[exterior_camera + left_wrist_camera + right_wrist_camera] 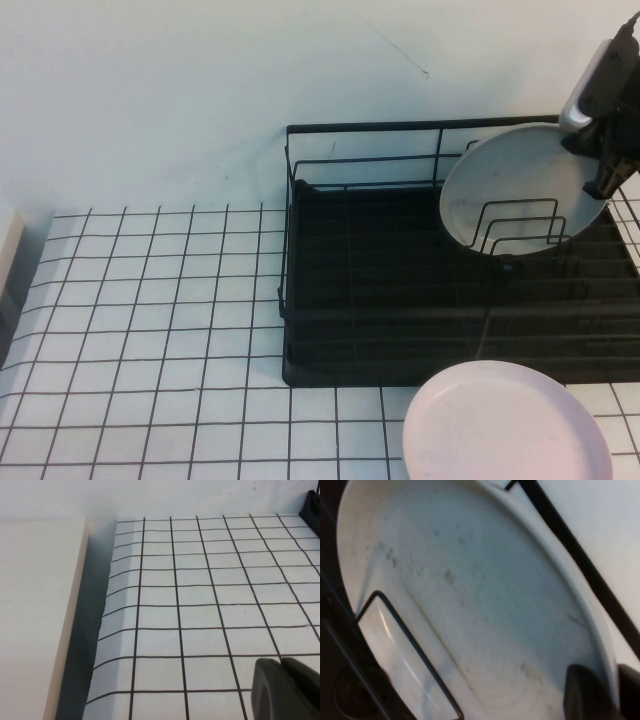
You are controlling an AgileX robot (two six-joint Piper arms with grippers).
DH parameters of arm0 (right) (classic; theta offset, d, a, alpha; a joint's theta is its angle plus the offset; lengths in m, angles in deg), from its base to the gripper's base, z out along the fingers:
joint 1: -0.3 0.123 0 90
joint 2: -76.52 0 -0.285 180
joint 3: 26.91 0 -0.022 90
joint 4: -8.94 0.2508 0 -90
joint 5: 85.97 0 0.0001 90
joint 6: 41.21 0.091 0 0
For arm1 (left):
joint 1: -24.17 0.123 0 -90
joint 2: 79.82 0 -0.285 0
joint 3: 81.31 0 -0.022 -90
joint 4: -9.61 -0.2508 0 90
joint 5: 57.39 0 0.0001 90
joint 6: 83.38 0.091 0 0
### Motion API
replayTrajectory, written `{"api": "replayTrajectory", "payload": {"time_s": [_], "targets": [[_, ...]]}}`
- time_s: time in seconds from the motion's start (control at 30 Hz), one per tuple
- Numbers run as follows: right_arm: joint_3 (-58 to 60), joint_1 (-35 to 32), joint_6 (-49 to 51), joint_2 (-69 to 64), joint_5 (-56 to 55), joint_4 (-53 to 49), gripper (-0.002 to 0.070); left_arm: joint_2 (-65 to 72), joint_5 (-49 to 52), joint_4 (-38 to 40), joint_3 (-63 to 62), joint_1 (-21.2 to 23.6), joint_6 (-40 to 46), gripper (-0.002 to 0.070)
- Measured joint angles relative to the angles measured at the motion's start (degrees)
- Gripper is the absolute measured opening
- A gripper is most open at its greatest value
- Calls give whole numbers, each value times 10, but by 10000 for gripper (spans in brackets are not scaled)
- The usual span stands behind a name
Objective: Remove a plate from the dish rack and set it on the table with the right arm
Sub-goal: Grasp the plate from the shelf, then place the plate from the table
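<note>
One plate [520,185] leans in the dish rack [400,300] at 2 o'clock, its rim pinched by the right gripper [607,690]. Left gripper [285,690] hovers over the table [200,605] at 9 o'clock; its opening can't be told.

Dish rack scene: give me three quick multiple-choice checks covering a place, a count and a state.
1. Where is the grey-white plate?
A. flat on the table
B. leaning in the dish rack
C. outside the rack

2. How many plates show in the high view?
A. one
B. two
C. three

3. The right gripper is:
A. at the plate's rim
B. over bare table
C. on the pink plate

Answers: 1 B, wire dividers cross it; 2 B, grey-white and pink; 3 A, fingers straddle the rim. The left gripper hangs over bare table.
</note>
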Motion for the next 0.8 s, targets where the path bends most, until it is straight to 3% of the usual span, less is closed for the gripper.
{"api": "replayTrajectory", "payload": {"time_s": [0.2, 0.47, 0.67, 0.8], "targets": [[0, 0, -7, 36, 13, 21, 81, 0, 0, 0, 0, 0, 0, -3], [0, 0, 31, 185, 39, 51, 61, 0, 0, 0, 0, 0, 0, -3], [0, 0, 245, 311, 154, 46, 60, 0, 0, 0, 0, 0, 0, -3], [-1, 0, 372, 363, 283, -14, 60, 0, 0, 0, 0, 0, 0, -3]]}}
